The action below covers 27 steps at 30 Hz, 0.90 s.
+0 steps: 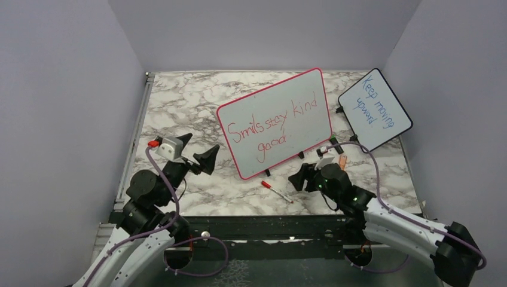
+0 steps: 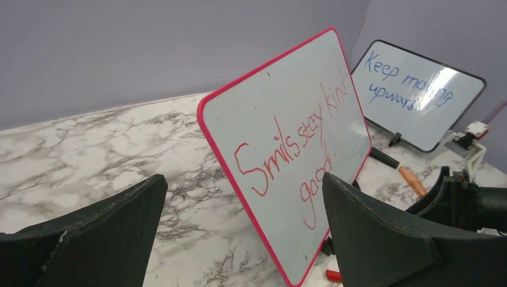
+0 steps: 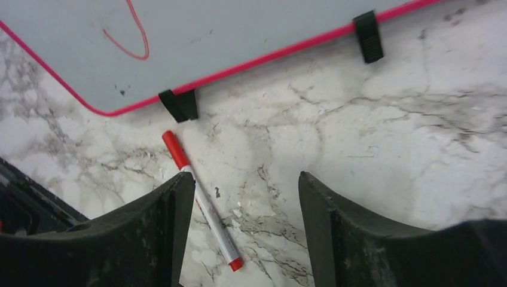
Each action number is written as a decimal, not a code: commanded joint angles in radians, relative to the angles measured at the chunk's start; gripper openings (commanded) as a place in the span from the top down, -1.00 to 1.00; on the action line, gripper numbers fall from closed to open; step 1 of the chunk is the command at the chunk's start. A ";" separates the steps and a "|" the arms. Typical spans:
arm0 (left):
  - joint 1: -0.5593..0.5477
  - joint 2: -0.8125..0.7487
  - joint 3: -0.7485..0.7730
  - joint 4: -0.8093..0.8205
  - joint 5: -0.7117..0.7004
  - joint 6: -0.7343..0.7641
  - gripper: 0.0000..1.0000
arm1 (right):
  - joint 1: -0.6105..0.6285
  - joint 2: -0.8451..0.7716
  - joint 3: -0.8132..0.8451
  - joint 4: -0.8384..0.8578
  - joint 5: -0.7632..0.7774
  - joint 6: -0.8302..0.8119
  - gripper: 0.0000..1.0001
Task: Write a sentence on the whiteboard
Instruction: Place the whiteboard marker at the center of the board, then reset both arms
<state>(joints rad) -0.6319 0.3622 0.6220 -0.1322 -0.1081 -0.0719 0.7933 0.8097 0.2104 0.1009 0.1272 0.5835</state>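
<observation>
**Red words on the board, marker lying loose**

Red handwriting, the sentence (image 1: 266, 127), runs in two slanting lines across the whiteboard (image 1: 299, 98). The board stands propped and tilted back on the marble table (image 1: 179, 101), turned at an angle to the arms. The marker (image 1: 277, 192) lies flat on the table just in front of the board's lower edge, gripped by nothing.

The left gripper (image 1: 204, 141) hangs off the board's left side with its jaws spread and empty. The right gripper (image 3: 245, 185) hovers low over the table, also spread and empty, and the marker lies just beside one of its fingers.

By my reading the writing is about finished. Any move now should go up and back, away from the small black feet (image 3: 179, 104), because a propped board probably tips easily. If another word is wanted, take the marker across its middle.

The board face is smooth and glossy inside a thin pink-red frame with rounded corners. The marker is a slim white cylinder with a red cap and will likely roll. The table is hard, with grey veins. A smaller black-framed board (image 1: 374, 110) with blue writing stands at the back right.
</observation>
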 commanded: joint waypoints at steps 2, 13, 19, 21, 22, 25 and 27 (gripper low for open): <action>0.005 -0.178 -0.030 -0.172 -0.198 -0.097 -0.98 | 0.004 -0.218 0.140 -0.350 0.286 -0.008 -0.48; 0.005 -0.352 -0.028 -0.247 -0.298 -0.146 -0.98 | 0.006 -0.562 0.467 -0.669 0.609 -0.133 -1.00; 0.005 -0.359 -0.011 -0.252 -0.353 -0.258 -0.98 | 0.004 -0.632 0.586 -0.773 0.690 -0.147 -1.00; 0.005 -0.359 -0.003 -0.257 -0.346 -0.259 -0.98 | 0.006 -0.664 0.588 -0.794 0.736 -0.157 -1.00; 0.006 -0.359 -0.002 -0.257 -0.341 -0.255 -0.98 | 0.006 -0.685 0.582 -0.791 0.744 -0.163 -1.00; 0.006 -0.359 0.012 -0.273 -0.316 -0.247 -0.98 | 0.006 -0.761 0.549 -0.775 0.747 -0.171 -1.00; 0.007 -0.359 0.017 -0.279 -0.304 -0.238 -0.98 | 0.006 -0.795 0.530 -0.769 0.757 -0.175 -1.00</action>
<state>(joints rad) -0.6300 0.0113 0.5995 -0.3935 -0.4194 -0.3046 0.7933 0.0792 0.7738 -0.6350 0.8127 0.4324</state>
